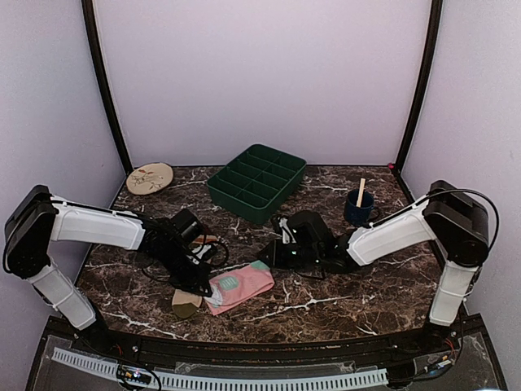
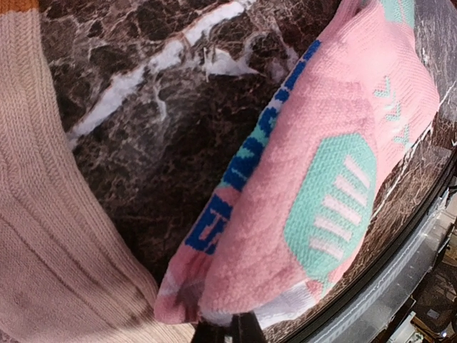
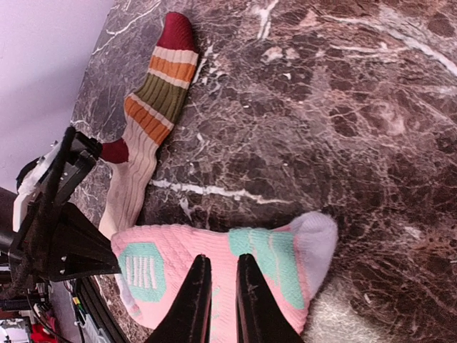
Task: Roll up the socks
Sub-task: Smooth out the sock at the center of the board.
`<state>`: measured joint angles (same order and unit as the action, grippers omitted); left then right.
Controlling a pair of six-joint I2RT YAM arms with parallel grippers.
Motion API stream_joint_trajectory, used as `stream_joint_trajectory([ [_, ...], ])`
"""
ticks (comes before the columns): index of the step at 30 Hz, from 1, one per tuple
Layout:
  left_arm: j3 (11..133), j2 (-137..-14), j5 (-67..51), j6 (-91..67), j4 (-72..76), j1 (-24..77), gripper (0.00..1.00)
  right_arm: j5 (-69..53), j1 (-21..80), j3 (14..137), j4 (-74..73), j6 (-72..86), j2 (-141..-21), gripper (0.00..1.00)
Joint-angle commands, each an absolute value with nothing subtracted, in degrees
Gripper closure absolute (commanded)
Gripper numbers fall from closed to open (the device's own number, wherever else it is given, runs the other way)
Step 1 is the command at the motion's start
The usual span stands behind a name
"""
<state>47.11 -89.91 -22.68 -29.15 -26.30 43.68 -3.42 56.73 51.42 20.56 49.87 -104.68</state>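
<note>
Pink sock (image 1: 240,285) flat near the table's (image 1: 350,305) front edge, a gripper at each end.
It lies aslant, cuff near-left, toe far-right, just beside the striped sock (image 3: 153,100). Both arms reach low and inward. The left gripper (image 1: 196,280) is closed at the cuff; the right gripper (image 3: 218,259) is barely parted, with its tips above the sock.

White-shelled arms (image 1: 96,226) carry black joints, thin black cable (image 1: 466,192), slim black right pincer (image 3: 223,263).
</note>
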Motion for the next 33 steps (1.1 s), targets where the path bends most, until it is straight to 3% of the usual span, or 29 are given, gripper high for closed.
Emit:
stream_joint_trajectory([
  [1,46.6,-88.3,-23.7,-28.7,-27.5,44.0,1.0,-5.3,58.6,52.9,24.9,51.8,-106.8,0.88],
  [14,46.6,-89.1,-23.6,-28.3,-27.9,44.0,1.0,-6.6,61.3,44.0,39.4,61.3,-116.0,0.87],
  [33,43.1,-87.1,-24.3,-27.7,-27.2,44.0,1.0,2.7,58.5,42.1,30.3,58.7,-110.8,0.86],
])
